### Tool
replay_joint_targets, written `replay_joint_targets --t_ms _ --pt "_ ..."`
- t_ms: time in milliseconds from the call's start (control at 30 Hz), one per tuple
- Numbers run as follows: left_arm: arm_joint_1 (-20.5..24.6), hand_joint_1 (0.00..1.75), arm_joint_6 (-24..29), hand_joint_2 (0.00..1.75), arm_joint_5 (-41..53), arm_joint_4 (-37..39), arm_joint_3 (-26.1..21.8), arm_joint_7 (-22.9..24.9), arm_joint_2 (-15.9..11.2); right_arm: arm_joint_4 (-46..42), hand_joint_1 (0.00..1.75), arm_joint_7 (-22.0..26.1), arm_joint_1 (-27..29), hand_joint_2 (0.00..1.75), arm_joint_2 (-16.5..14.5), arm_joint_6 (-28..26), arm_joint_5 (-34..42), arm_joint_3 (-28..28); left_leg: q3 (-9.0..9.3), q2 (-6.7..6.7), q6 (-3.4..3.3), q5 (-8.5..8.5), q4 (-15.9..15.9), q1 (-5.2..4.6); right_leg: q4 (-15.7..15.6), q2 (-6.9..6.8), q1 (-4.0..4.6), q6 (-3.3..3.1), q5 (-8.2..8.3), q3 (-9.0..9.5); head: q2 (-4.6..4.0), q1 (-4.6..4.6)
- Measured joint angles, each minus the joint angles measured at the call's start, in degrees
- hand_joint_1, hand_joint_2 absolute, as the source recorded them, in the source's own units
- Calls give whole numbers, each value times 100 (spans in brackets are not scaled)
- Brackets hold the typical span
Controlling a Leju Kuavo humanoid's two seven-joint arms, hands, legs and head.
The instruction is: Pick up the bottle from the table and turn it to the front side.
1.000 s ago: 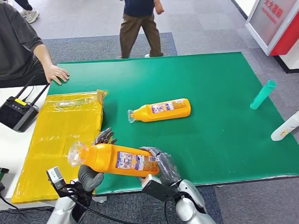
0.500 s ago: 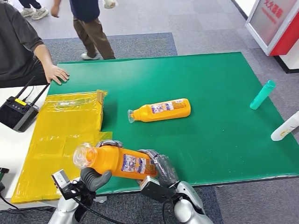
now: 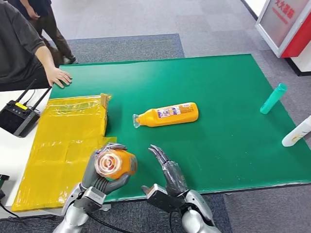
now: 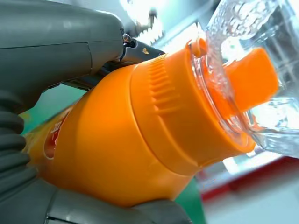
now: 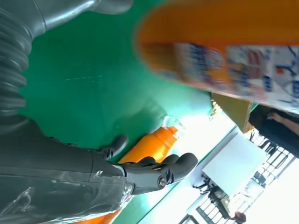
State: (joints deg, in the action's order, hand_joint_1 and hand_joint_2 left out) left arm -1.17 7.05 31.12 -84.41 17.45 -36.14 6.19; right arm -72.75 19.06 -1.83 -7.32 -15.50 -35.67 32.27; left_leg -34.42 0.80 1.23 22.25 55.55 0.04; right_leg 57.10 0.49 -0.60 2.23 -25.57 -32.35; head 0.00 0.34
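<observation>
Head view: the left robot hand, at about 7 o'clock in the frame, grips an orange bottle above the near edge of the green worktop, its fingers wrapped around the body. The clear cap faces the camera, so the bottle is seen end-on. Just beside it, toward 6 o'clock, the right robot hand holds nothing, fingers apart and curled upward, clear of the bottle. A 2nd orange bottle lies on its side near the worktop's middle, cap toward 9 o'clock. A yellow bag lies flat at 9 o'clock, a black controller beyond it. A teal bottle and a white bottle lie at 3 o'clock. A person's hand rests on the worktop's far corner at 10 o'clock.

Left wrist view: the grey thumb and fingers clamp the orange bottle around its shoulder; the clear cap covers an orange nozzle.

Right wrist view: the dark fingers are spread, touching nothing; the held bottle's label appears blurred above them, and the 2nd bottle lies on the green surface behind.
</observation>
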Motion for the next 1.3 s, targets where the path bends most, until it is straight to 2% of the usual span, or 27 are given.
replay_joint_targets --t_ms 100,233,333,400,500,767,867,967,1167,1300 --pt "-30 175 884 175 864 -316 15 517 -61 -187 0 -54 158 175 16 -23 -67 -70 -1 0 0 1 0 0 0 0 0 -1 -1 0 0 1" --pt "-45 175 1489 175 1710 -630 12 1068 -160 -388 0 -148 308 175 28 -25 -139 -142 -1 0 0 1 0 0 0 0 1 -1 -1 0 0 1" --pt "-44 175 1966 175 2942 -772 2 1856 -255 -546 0 -267 420 175 30 -26 -203 -173 0 0 0 1 0 0 0 0 1 -1 -1 0 0 1" --pt "-25 175 2065 175 3787 -823 -13 2470 -351 -641 0 -334 493 175 32 -26 -229 -192 0 0 0 1 0 0 0 0 1 -1 -1 0 0 0" --pt "11 175 2052 175 4374 -843 -41 2943 -487 -749 0 -380 579 175 38 -26 -244 -226 0 0 1 0 0 0 0 0 1 -1 -1 0 0 0" --pt "62 175 2036 175 4506 -850 -77 3057 -644 -860 0 -406 638 175 42 -26 -251 -286 0 0 0 0 0 0 0 0 0 -1 -1 -1 0 1" --pt "116 175 1778 175 4883 -840 -78 3439 -711 -885 0 -432 657 175 43 -23 -249 -295 0 0 0 0 0 0 0 0 0 -1 -1 -2 0 0" --pt "253 175 1445 175 5285 -739 -92 3863 -888 -925 0 -456 707 175 53 11 -211 -310 0 -1 2 -1 0 0 0 1 1 -2 0 -3 0 -1" --pt "684 175 886 175 5703 -83 -93 3924 -1375 -939 0 -416 762 175 87 147 -46 -338 1 -1 5 -4 0 2 1 1 4 -2 0 -3 0 0" --pt "1009 175 717 175 5783 581 17 3797 -1621 -919 0 -363 764 175 97 189 56 -343 0 -1 5 -4 0 2 1 1 3 -2 0 -2 0 0"
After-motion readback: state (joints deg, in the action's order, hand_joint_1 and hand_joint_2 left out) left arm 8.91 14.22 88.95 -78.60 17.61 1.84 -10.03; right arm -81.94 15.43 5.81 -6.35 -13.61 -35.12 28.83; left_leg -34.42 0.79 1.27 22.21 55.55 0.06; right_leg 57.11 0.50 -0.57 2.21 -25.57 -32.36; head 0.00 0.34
